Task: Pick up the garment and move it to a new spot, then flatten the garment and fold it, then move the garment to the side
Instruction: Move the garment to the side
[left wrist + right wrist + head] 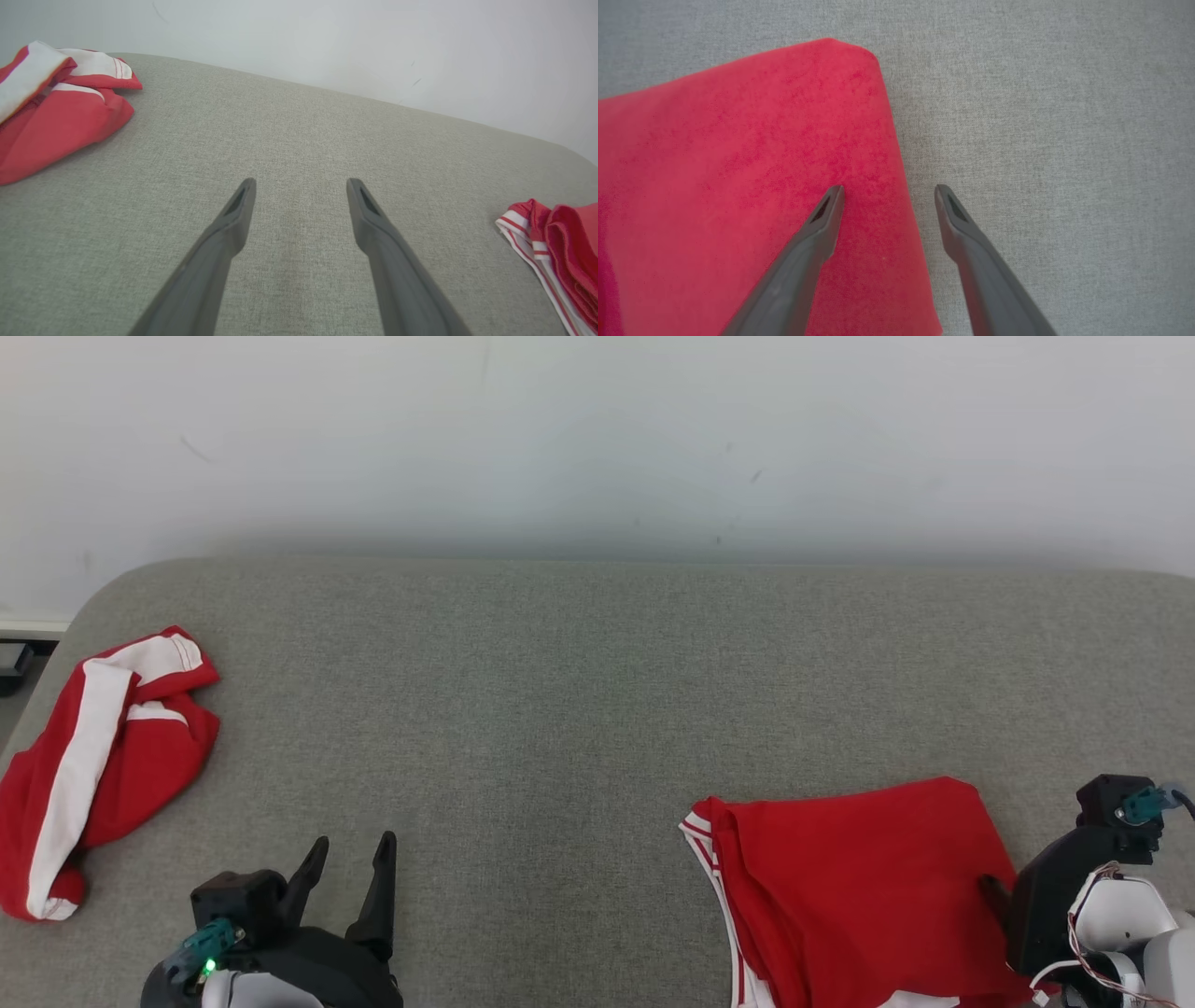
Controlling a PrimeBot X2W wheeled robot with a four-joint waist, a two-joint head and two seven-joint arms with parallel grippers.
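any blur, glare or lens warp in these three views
Head view: soft, even light, no glare, a dim shadow band where the grey surface meets the wall. Left wrist view: the surface's far edge tilts and bows, likely wide-angle distortion. Right wrist view: the folded red garment looks slightly soft, no hard shadows.

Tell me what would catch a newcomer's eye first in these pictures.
Two patches of red stand out on the grey padded surface: a neatly folded red garment at the near right and a crumpled red-and-white garment at the left edge. The right gripper hangs over the folded one's edge with its fingers spread, one above cloth and one above bare surface. The left gripper sits open at the near left, holding nothing.
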